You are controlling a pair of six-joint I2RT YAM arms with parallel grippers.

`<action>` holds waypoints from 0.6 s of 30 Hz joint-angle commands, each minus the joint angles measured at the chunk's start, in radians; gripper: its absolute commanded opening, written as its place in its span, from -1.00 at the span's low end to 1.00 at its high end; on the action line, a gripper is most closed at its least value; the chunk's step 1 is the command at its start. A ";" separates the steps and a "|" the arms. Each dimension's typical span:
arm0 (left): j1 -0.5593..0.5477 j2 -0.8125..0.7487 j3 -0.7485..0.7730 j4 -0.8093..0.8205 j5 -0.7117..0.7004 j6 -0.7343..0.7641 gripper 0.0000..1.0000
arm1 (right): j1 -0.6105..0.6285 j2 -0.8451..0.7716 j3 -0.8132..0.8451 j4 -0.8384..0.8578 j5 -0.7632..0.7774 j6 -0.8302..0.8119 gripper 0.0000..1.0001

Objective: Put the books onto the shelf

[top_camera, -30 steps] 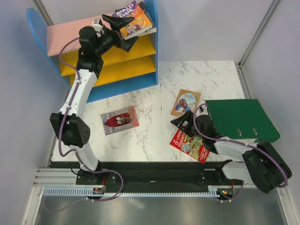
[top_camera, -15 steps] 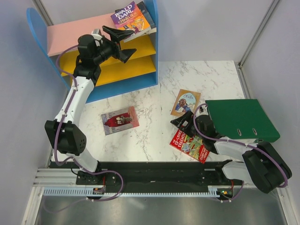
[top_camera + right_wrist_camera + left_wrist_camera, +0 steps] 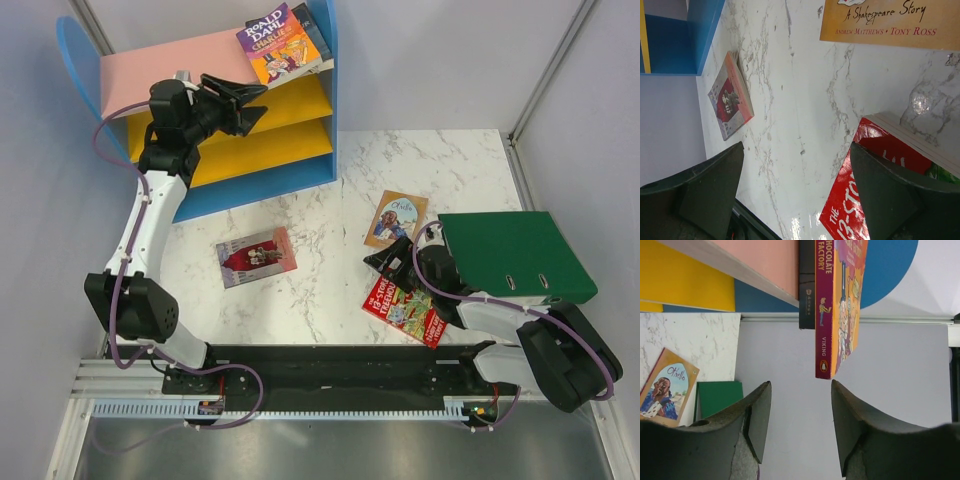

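Left gripper (image 3: pixel 258 102) parted, empty, near purple book (image 3: pixel 283 42) on shelf (image 3: pixel 170 65) top. Right gripper (image 3: pixel 796 165) spread, empty; red book (image 3: pixel 405 308) to be pinched squarely.

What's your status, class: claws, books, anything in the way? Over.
Left claw open, empty, near shelf. Right claw open beside red book. Roald Dahl book on pink top board; pink book, tan book on table. Green binder close by right claw.

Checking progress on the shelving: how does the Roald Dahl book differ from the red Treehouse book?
The Roald Dahl book lies atop a dark book on top of the shelf; the red Treehouse book lies on the table. Roald Dahl's cover is purple-orange, Treehouse's red. Both lie cover up.
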State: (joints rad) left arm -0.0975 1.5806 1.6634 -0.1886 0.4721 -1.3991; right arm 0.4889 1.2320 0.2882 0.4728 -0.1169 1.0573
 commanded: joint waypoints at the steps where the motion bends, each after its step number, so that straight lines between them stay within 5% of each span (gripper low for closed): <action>1: 0.004 0.001 0.048 -0.015 -0.046 0.069 0.11 | 0.004 0.001 0.000 0.029 -0.007 -0.014 0.87; 18: 0.002 0.056 0.116 0.029 -0.102 0.034 -0.20 | 0.002 0.011 0.002 0.033 -0.012 -0.013 0.88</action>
State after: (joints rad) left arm -0.0959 1.6253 1.7351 -0.2005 0.3981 -1.3785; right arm 0.4889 1.2385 0.2882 0.4755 -0.1234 1.0573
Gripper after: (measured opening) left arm 0.464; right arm 0.938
